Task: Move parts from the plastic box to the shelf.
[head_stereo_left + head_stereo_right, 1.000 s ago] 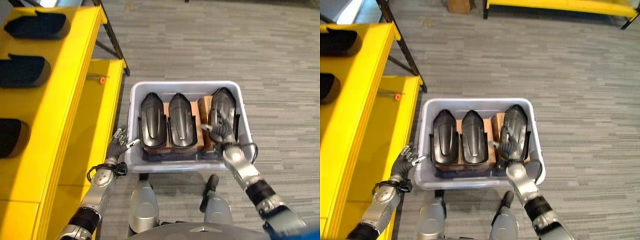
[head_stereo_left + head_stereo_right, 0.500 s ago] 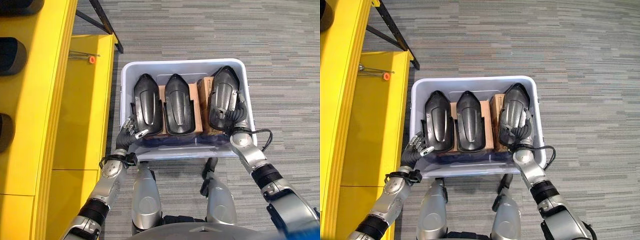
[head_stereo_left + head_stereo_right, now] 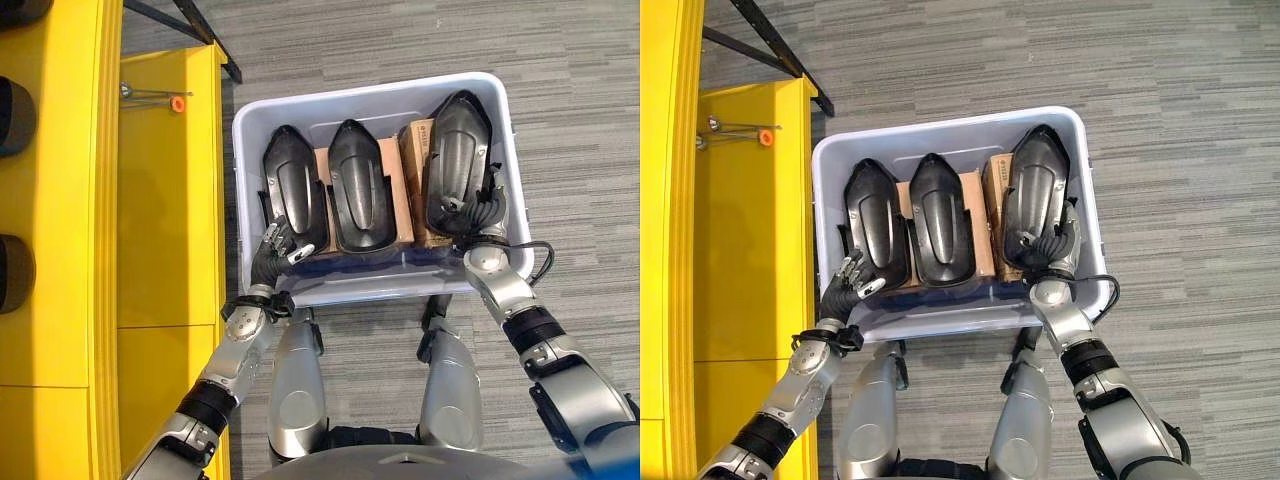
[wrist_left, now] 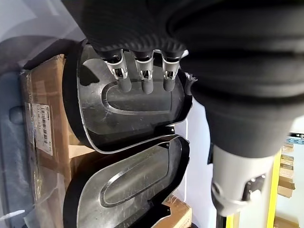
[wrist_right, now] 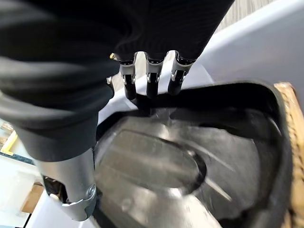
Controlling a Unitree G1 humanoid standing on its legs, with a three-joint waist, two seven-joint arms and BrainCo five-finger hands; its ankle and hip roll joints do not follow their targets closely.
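Observation:
A pale plastic box on the floor holds three black moulded parts side by side on cardboard boxes. My left hand is inside the box at the near end of the left part, open; its straight fingers rest on that part's top. The middle part lies untouched. My right hand is at the near right end of the right part, open, with straight fingers at its edge.
The yellow shelf runs along the left, close to the box. Black parts lie on its upper level. A small orange-tipped tool lies on the lower level. Grey carpet extends to the right and beyond the box.
The camera has tipped down over the box. My left hand came from outside the box's near left corner onto the left part. My right hand moved down and to the right, from over the right part to its near right end.

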